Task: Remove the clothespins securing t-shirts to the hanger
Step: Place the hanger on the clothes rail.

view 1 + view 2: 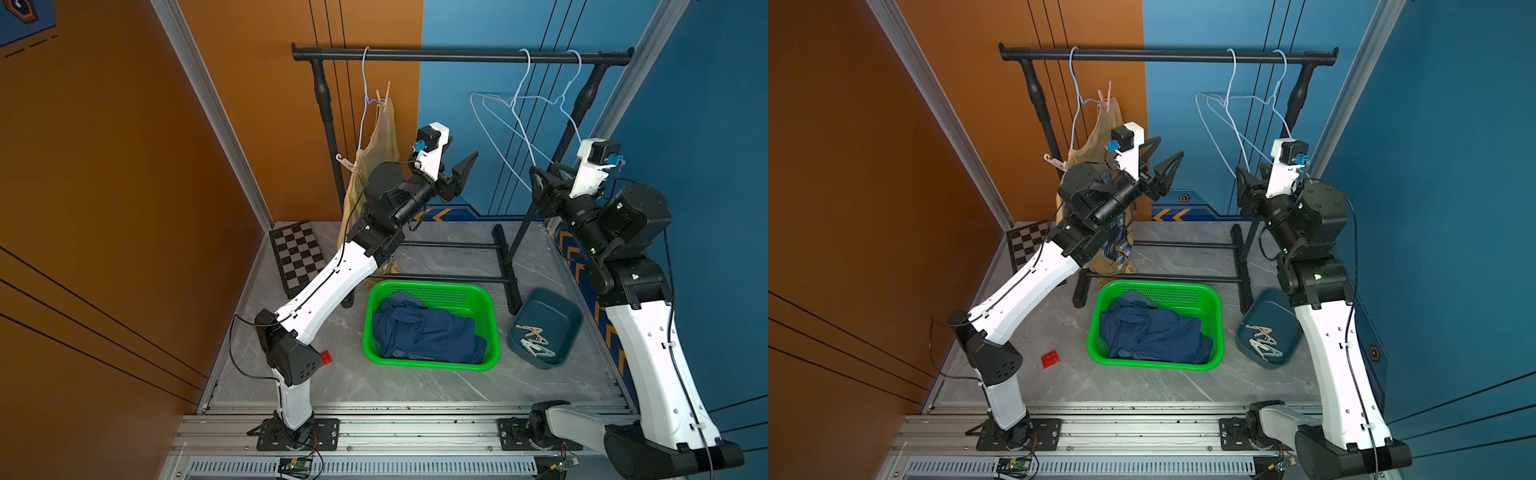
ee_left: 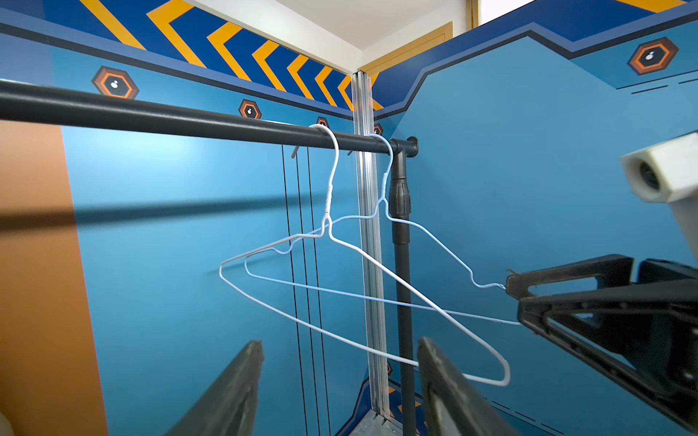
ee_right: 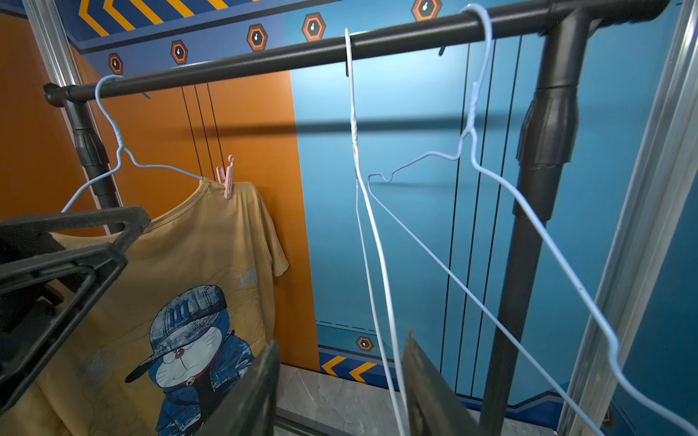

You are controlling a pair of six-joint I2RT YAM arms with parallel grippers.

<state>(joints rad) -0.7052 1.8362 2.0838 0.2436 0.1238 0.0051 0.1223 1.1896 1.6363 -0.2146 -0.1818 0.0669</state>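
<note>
Both partly open, left pincer [image 2: 340, 341] and right pincer [image 3: 342, 339]; beyond, pink clothespin [image 3: 227, 180] upright on shoulder of pale yellow t-shirt [image 3: 211, 245].

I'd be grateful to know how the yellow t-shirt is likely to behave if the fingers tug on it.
Probably floppy: the yellow t-shirt drapes in soft folds from its hanger. It is likely light, since one small pink clothespin pins the visible shoulder. A tug may swing the thin wire hanger on the rail rather than free it.
</note>
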